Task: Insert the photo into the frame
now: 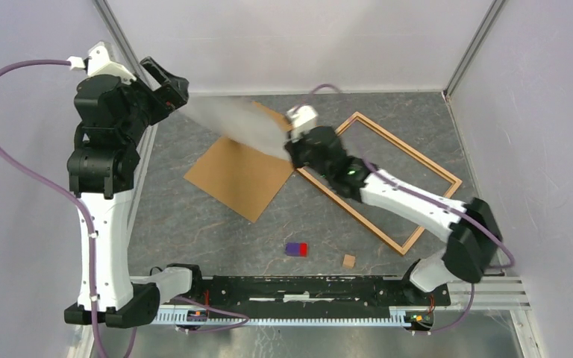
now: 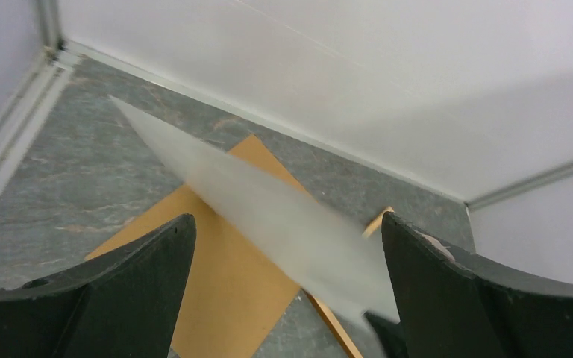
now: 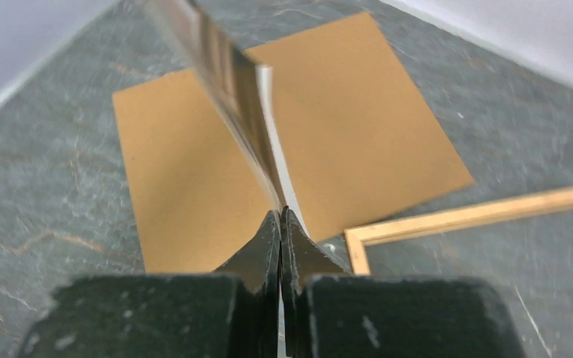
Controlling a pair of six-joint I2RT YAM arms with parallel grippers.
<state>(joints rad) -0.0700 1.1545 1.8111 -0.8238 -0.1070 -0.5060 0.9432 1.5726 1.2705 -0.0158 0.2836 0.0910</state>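
My right gripper is shut on one edge of the photo and holds it in the air above the table. The photo is blurred in the top view and edge-on in the right wrist view, rising from the closed fingertips. My left gripper is raised at the far left, by the photo's free end. Its fingers stand wide open, and the photo shows across the gap between them without being gripped. The frame lies flat on the table at the right, under the right arm, and its corner shows beside the right fingers.
A plain brown backing board lies flat under the lifted photo, next to the frame's left corner. A small purple and red block and a small brown cube sit near the front rail. Pale walls close in the table on three sides.
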